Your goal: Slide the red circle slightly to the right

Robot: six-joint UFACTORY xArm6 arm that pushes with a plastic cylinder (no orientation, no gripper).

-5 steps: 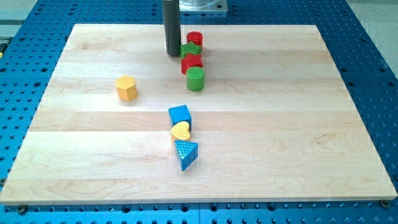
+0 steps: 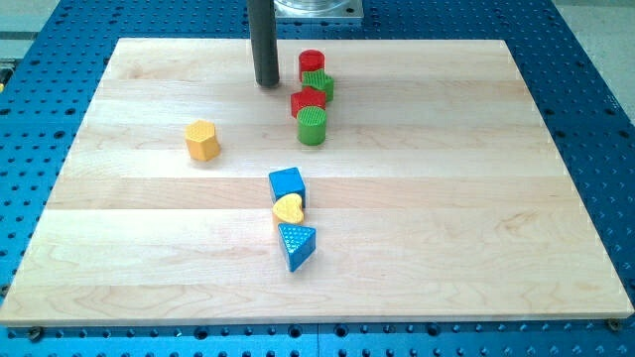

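Observation:
The red circle (image 2: 312, 61) stands near the view's top centre on the wooden board (image 2: 476, 198). It heads a tight column: a green block (image 2: 318, 83) right below it, then a red block (image 2: 307, 101), then a green cylinder (image 2: 312, 126). My tip (image 2: 266, 83) is the lower end of a dark upright rod. It stands to the left of the red circle and the green block, with a gap of bare board between, touching no block.
A yellow hexagon (image 2: 201, 140) lies at the view's left. A blue cube (image 2: 287, 184), a yellow heart (image 2: 289, 209) and a blue triangle (image 2: 296, 244) form a column at the centre. A blue perforated table (image 2: 595, 89) surrounds the board.
My tip has moved a little to the left and up, away from the green block. The green block has moved to the right, and the red block slightly.

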